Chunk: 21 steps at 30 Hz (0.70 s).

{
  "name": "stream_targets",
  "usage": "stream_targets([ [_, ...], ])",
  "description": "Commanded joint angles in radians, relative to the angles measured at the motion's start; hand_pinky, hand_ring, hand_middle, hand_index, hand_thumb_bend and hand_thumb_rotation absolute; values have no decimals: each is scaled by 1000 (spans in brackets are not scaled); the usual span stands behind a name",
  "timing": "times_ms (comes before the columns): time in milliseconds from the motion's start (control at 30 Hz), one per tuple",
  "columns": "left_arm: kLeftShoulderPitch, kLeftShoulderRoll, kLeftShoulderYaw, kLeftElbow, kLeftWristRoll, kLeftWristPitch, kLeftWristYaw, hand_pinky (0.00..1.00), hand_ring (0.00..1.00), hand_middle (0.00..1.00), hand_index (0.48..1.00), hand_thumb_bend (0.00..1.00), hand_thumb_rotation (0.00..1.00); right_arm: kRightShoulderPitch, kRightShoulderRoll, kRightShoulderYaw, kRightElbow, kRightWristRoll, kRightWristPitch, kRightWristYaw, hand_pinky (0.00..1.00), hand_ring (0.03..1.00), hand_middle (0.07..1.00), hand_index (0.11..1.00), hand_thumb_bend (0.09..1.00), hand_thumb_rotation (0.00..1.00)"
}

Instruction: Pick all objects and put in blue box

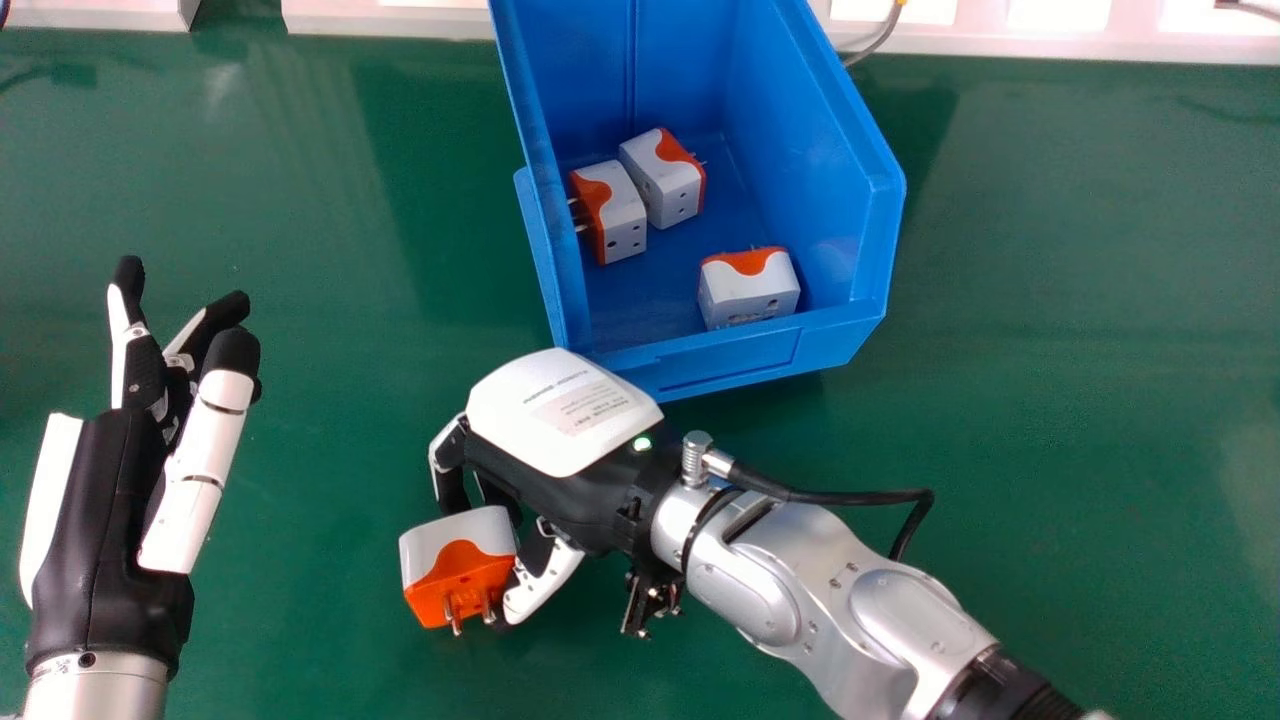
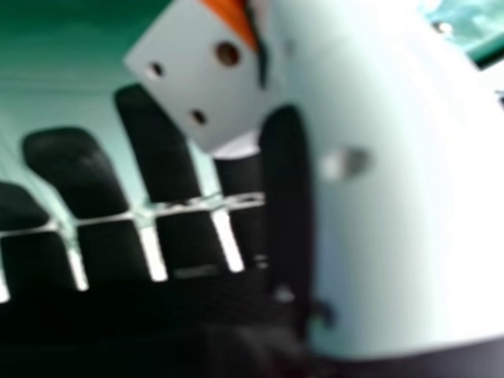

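"At the near left, what is shown?"

"Left hand (image 1: 105, 520), open, fingers relaxed. Right of it, the held adapter (image 1: 458, 568), white and orange, its metal pins (image 1: 452, 612) facing near; the right hand (image 1: 555, 410) grips it between fingers and thumb."

"How should it handle?"

"Probably as light, stiff plastic, somewhat slippery. Best held across its plain white sides; the pins could catch."

"Any writing?"

"A label (image 1: 590, 402) on the right hand's back bears print too small to read; none is legible on the adapter."

"And farther off?"

"The blue box (image 1: 735, 358), on the green table (image 1: 1080, 400). Inside: a first adapter (image 1: 750, 288), near right; a second adapter (image 1: 610, 212), left; a third adapter (image 1: 663, 178), just beyond the second."
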State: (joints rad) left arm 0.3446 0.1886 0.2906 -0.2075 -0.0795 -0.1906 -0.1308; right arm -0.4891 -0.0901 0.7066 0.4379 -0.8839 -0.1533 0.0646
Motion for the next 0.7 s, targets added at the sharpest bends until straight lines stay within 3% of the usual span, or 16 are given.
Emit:
stream_targets([
  [0, -7, 11, 9, -6, -7, -11, -3, 851, 905, 908, 890, 563, 839, 14, -2, -17, -49, 27, 6, 11, 124, 195, 315, 482, 490, 128],
  [67, -8, 11, 8, -5, -7, -14, -4, 847, 905, 909, 890, 550, 841, 22, -5, -22, -61, 39, 5, 17, 127, 198, 312, 482, 490, 125],
  [200, -6, 11, 7, -11, 0, -1, 1, 853, 905, 908, 891, 560, 846, 32, -10, -28, -89, 44, 27, 45, 162, 246, 406, 520, 503, 10],
  [433, -8, 17, 10, -3, 1, -7, -4, 852, 905, 909, 895, 584, 848, 93, -20, -53, -188, 64, 56, 48, 146, 231, 442, 511, 505, 0],
  [667, -24, 34, 23, 28, -19, -14, -18, 862, 908, 909, 894, 581, 843, 166, -70, -82, -344, 84, 46, 71, 167, 258, 425, 528, 501, 0],
])
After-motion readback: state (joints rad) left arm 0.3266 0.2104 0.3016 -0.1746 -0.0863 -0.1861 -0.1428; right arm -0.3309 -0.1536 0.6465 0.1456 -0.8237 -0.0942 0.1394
